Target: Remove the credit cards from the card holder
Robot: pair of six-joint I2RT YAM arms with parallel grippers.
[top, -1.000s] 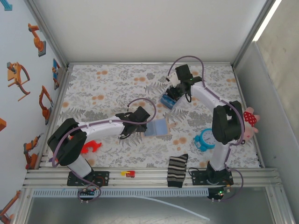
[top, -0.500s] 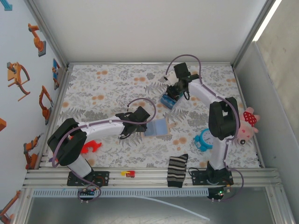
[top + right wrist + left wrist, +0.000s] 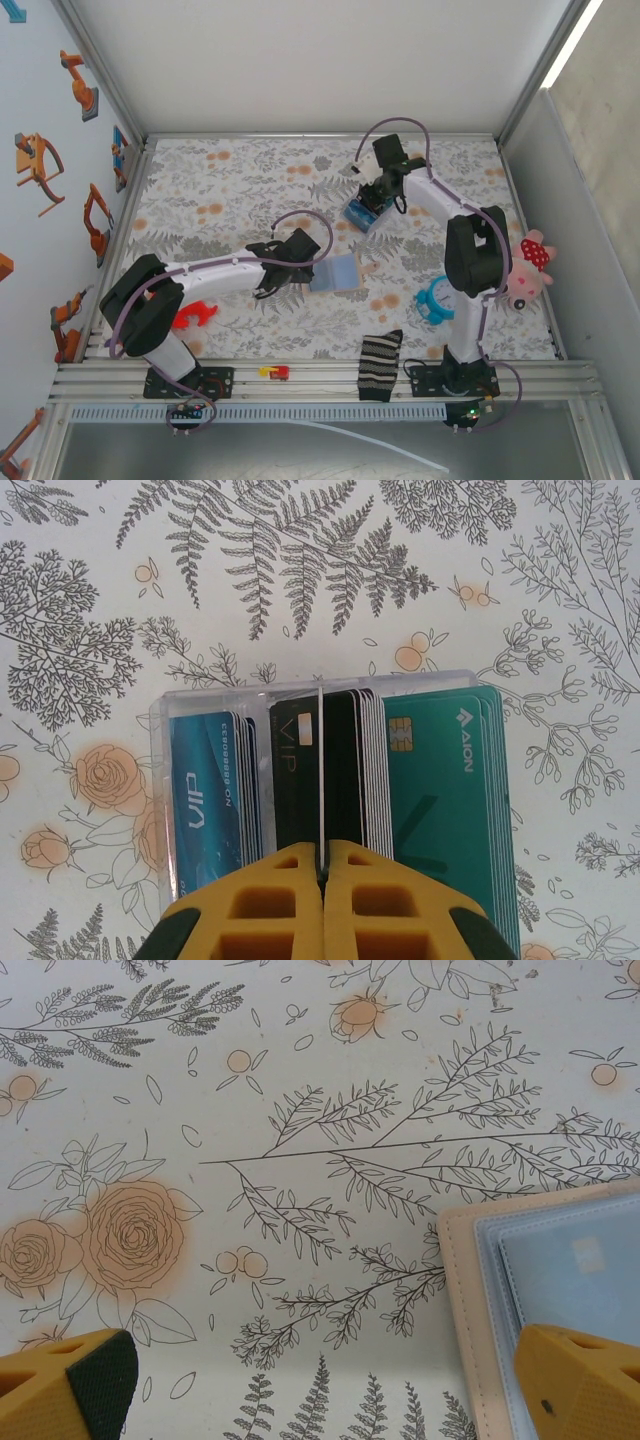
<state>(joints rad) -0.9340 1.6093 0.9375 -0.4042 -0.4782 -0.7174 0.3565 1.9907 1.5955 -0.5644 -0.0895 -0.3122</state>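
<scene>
The left arm (image 3: 215,270) and the right arm (image 3: 440,205) have white links and black joint housings. A thin purple cable (image 3: 400,125) loops along each one. The left pincer (image 3: 320,1390) has yellow-orange fingers (image 3: 585,1385), one carrying a dark pad (image 3: 100,1380). The right pincer (image 3: 323,860) is yellow with square recesses.

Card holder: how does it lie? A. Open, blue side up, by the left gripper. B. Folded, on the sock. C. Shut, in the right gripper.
A: the card holder lies open, blue inner side up, beside the open left gripper.
</scene>
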